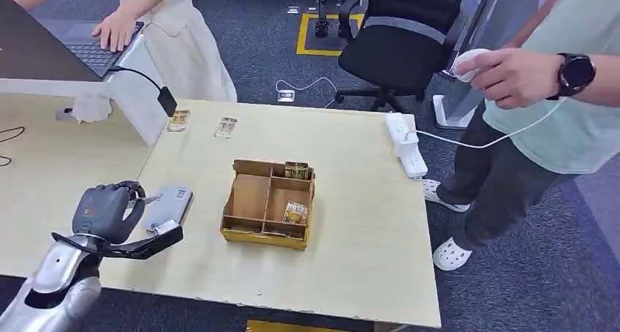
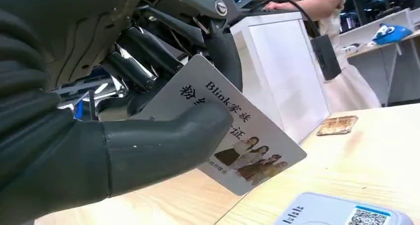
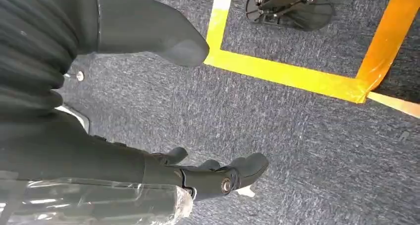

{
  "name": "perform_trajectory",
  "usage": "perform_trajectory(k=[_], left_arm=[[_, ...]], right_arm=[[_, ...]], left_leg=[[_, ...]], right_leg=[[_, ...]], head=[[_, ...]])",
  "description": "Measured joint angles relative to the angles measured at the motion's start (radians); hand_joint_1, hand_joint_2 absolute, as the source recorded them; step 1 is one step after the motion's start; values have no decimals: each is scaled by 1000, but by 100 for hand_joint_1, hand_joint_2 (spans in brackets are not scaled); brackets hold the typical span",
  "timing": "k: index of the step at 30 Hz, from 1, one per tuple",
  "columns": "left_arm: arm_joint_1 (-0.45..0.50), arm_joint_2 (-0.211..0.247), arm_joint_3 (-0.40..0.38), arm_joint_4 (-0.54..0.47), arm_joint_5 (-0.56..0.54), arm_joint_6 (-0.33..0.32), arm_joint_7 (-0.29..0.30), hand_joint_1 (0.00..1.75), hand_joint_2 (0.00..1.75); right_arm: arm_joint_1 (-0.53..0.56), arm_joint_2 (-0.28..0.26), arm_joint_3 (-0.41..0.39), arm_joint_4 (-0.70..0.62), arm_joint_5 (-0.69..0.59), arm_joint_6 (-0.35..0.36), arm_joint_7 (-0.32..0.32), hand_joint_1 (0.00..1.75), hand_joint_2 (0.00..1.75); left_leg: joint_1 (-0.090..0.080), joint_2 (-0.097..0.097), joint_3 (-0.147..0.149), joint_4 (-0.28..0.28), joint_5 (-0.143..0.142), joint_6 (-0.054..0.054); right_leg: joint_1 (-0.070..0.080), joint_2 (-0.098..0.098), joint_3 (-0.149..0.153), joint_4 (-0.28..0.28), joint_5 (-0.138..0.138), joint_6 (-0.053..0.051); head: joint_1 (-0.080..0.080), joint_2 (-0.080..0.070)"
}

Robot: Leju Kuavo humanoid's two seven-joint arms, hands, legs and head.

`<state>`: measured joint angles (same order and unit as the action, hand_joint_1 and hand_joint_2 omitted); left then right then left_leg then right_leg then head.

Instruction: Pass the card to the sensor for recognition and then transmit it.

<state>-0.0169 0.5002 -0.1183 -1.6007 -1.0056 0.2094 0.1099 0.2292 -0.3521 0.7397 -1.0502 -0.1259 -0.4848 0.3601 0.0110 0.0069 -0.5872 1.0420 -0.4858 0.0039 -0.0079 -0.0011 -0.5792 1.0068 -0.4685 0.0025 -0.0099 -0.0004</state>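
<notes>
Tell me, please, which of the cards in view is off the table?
The white photo card pinched in the left hand beside the reader; the two at the far edge lie flat.

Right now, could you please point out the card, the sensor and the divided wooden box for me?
card (image 2: 247, 150): left wrist view, on its printed face below the thumb.
sensor (image 1: 169, 204): head view, on its grey top.
divided wooden box (image 1: 248, 197): head view, on an empty compartment's floor.

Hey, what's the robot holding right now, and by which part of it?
The left hand pinches the card at one end between thumb and fingers; the right hand holds nothing.
</notes>
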Motion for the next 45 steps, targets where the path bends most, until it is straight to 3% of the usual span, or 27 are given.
perform_trajectory(k=[12, 28, 37, 45], left_arm=[[14, -65, -11, 54, -32, 46, 21, 175, 175], [12, -90, -13, 83, -35, 74, 23, 175, 175], [-55, -116, -16, 142, -100, 94, 61, 175, 175], [-62, -157, -37, 217, -169, 132, 113, 175, 175]], right_arm=[[3, 10, -20, 0, 14, 9, -1, 0, 175], [6, 10, -25, -1, 33, 13, 11, 0, 175], [5, 16, -34, -1, 53, 29, 14, 0, 175], [15, 32, -50, -29, 94, 17, 63, 0, 175]], left_leg=[[0, 0, 0, 0, 0, 0], [0, 0, 0, 0, 0, 0], [0, 0, 0, 0, 0, 0], [0, 0, 0, 0, 0, 0]], right_leg=[[0, 0, 0, 0, 0, 0], [0, 0, 0, 0, 0, 0], [0, 0, 0, 0, 0, 0], [0, 0, -1, 0, 0, 0]], head=[[0, 0], [0, 0], [0, 0], [0, 0]])
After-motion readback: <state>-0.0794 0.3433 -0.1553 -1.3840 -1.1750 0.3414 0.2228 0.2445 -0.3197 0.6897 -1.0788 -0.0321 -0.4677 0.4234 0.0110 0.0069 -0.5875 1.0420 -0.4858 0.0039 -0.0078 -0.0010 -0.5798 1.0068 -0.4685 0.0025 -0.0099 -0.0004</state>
